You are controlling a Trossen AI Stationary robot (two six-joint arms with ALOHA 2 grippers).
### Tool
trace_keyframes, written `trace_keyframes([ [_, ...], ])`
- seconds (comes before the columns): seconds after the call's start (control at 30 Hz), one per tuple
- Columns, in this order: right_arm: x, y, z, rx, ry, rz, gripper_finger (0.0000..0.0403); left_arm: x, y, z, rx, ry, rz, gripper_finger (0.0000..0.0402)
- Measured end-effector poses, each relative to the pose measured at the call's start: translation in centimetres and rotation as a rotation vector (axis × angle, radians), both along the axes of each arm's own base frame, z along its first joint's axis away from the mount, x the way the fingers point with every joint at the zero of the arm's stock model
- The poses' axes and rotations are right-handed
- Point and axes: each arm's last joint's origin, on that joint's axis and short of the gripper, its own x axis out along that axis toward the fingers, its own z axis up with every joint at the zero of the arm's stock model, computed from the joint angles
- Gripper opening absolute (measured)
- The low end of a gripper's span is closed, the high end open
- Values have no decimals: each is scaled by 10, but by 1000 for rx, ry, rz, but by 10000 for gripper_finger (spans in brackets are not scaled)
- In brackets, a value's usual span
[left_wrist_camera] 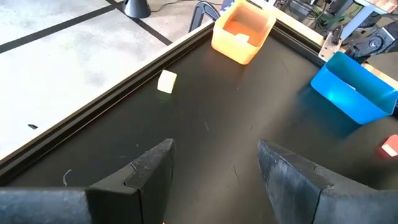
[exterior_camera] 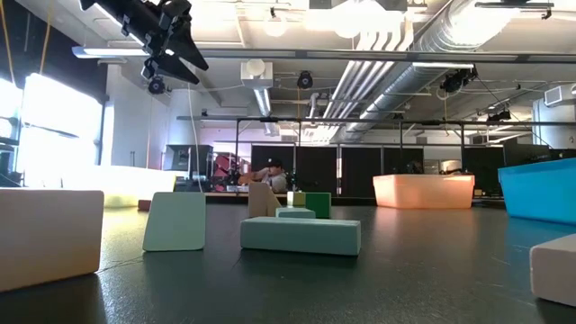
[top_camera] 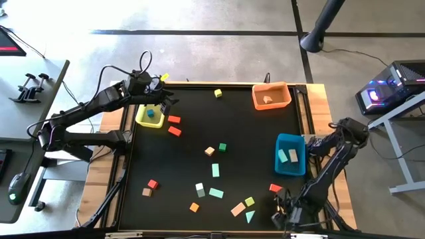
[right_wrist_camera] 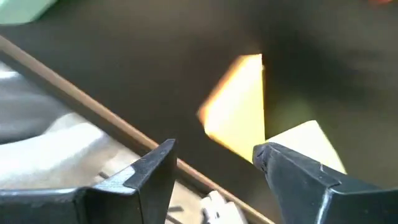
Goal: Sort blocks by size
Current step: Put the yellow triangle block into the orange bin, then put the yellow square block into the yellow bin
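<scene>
Left gripper (top_camera: 161, 95) hangs above the yellow bin (top_camera: 150, 116) at the table's (top_camera: 252, 133) far left corner, fingers spread wide, empty; right gripper (top_camera: 282, 214) sits low at the near right edge, fingers apart, gripping nothing

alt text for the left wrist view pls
The left end effector, fingers open and empty, hangs over a black table holding a yellow block, an orange bin and a blue bin.

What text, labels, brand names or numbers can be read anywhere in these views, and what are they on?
None can be read. The blocks, such as the mint bar, and the yellow bin, orange bin and blue bin show plain faces. Nothing on the room's equipment beyond the table is legible.
</scene>
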Motion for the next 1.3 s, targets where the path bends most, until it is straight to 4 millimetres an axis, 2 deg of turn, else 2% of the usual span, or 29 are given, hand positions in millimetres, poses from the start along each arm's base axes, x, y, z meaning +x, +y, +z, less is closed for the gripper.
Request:
trace_keyframes([
  [0.1, 3, -12, -11, -95, 21, 10, 231, 0, 0, 0, 0, 0, 0, 213],
  [0.2, 9, -14, -9, -66, -24, 49, 231, 0, 0, 0, -1, 1, -1, 213],
  [0.3, 8, -22, -17, -96, 3, 60, 231, 0, 0, 0, -1, 3, -1, 213],
  [0.43, 12, -26, -17, -99, 11, 40, 231, 0, 0, 0, -2, 4, -1, 213],
  [0.57, 16, -29, -12, -100, -7, 41, 231, 0, 0, 0, -3, 4, -1, 213],
  [0.7, 20, -28, 6, -57, -84, 24, 231, 0, 0, 0, -3, 5, -1, 213],
  [0.77, 18, -30, 12, -32, -62, -21, 231, 0, 0, 0, -3, 4, 0, 213],
  [0.93, 7, -28, 17, 69, 120, -149, 231, 0, 0, 0, -3, 4, 0, 213],
  [1.1, -4, -22, 5, 101, 167, -122, 231, 0, 0, 0, -2, 4, -1, 213],
  [1.3, -10, -28, 1, 39, 239, -77, 231, 0, 0, 0, -3, 4, -1, 213],
])
